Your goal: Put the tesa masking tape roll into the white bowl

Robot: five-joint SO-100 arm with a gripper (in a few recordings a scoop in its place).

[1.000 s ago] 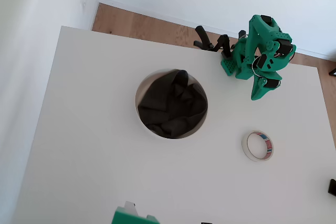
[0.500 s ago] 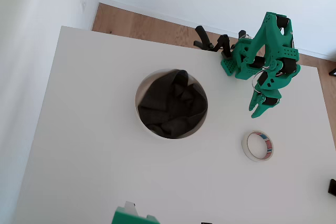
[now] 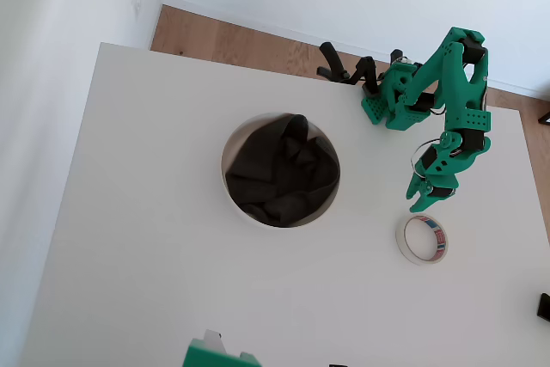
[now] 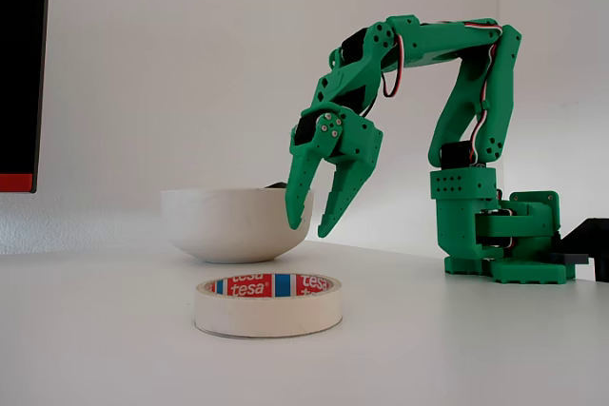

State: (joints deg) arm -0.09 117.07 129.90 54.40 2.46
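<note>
Here the green arm [image 4: 447, 92] reaches out from its base at the far edge of the white table [image 3: 155, 238], and its claw [image 4: 312, 227] points down toward the tabletop. The two fingers are spread apart with clear space between the tips, and they hold nothing. In the fixed view the claw hangs in the air above the table, apart from the tape roll [image 4: 268, 303]. In the overhead view the claw [image 3: 421, 204] is just beside the tape roll [image 3: 422, 239], near the edge of the roll that faces the arm's base. The roll lies flat on the table, and red and blue lettering shows on its inner core. The white bowl [image 3: 230, 180] stands well apart from the roll, to its left in the overhead view, with a crumpled black cloth [image 3: 284, 174] inside.
</note>
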